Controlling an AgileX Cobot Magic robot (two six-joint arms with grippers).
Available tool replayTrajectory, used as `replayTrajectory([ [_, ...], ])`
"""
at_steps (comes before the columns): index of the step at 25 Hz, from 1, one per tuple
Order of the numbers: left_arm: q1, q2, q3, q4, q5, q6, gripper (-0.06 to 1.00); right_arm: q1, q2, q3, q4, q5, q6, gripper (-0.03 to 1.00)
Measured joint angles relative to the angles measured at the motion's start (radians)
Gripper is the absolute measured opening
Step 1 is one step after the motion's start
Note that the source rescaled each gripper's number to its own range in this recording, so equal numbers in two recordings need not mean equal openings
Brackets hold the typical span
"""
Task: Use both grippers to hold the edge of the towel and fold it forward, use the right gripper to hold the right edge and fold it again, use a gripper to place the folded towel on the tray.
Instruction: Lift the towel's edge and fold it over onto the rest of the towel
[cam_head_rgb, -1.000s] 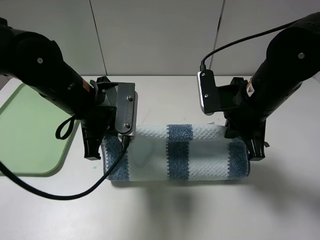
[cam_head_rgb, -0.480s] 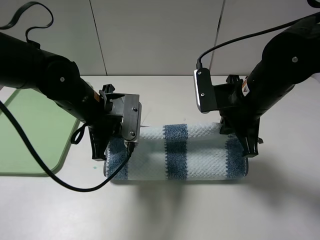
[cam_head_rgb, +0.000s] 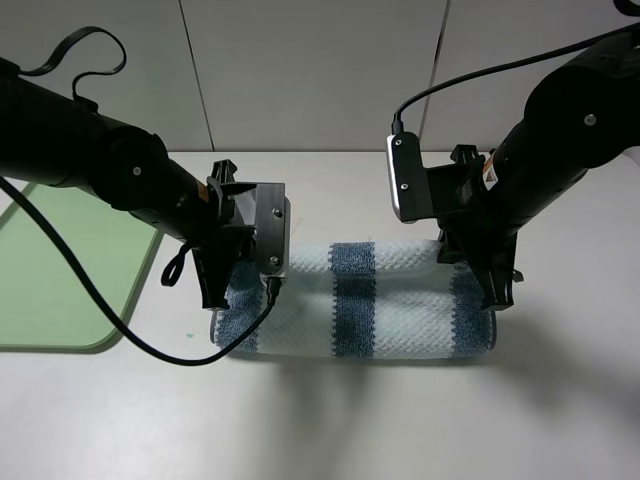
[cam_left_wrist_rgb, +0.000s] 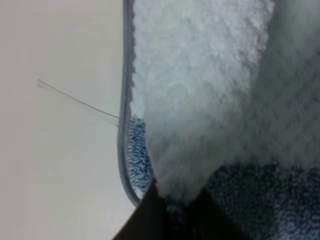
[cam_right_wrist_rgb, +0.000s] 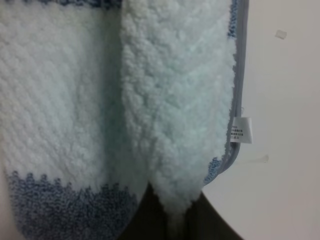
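**Plain surroundings**

A smooth off-white worktop (cam_head_rgb: 330, 420) fills the foreground, backed by pale grey wall panels (cam_head_rgb: 310, 70) split by 2 dark seams. A thin clear filament (cam_left_wrist_rgb: 75, 101) and a small pale square scrap (cam_right_wrist_rgb: 280, 34) lie on the worktop.

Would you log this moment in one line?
left gripper: shut on towel | right gripper: shut on towel | tray: left of towel

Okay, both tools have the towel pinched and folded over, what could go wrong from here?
1. The left tool and right tool each pinch only a little cloth near the hem, so the towel might slip free.
2. The left arm's cable hangs across the towel's left end and could snag it or drag it crooked.
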Motion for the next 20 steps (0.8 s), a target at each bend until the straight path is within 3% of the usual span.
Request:
replayTrajectory([
  [6, 0.0, 0.004, 0.0, 0.0, -0.044, 0.0, 0.05, 0.0, 0.0, 0.0, -0.009, -0.028, 0.001, 0.04],
  [7, 0.0, 0.004, 0.0, 0.0, -0.045, 0.0, 0.11, 0.0, 0.0, 0.0, -0.012, -0.028, 0.015, 0.12],
  [8, 0.0, 0.004, 0.0, -0.001, -0.045, 0.0, 0.21, 0.0, 0.0, 0.0, -0.013, -0.026, 0.037, 0.3],
  [9, 0.0, 0.004, 0.0, -0.004, -0.045, 0.0, 0.33, 0.0, 0.0, 0.0, -0.021, -0.025, 0.061, 0.55],
  [10, 0.0, 0.004, 0.0, -0.011, -0.045, 0.0, 0.5, 0.0, 0.0, 0.0, -0.039, -0.025, 0.097, 0.74],
  [11, 0.0, 0.004, 0.004, -0.019, -0.054, -0.001, 0.68, 0.0, 0.0, 0.0, -0.069, -0.03, 0.13, 0.83],
  [12, 0.0, 0.004, 0.009, -0.025, -0.07, -0.003, 0.79, 0.0, 0.0, 0.0, -0.099, -0.036, 0.153, 0.9],
  [14, 0.0, 0.004, 0.029, -0.034, -0.11, -0.004, 0.92, 0.0, 0.0, 0.0, -0.161, -0.051, 0.189, 0.97],
  [20, 0.0, 0.004, 0.052, -0.037, -0.163, -0.004, 0.99, 0.0, 0.0, 0.0, -0.207, -0.075, 0.209, 1.0],
])
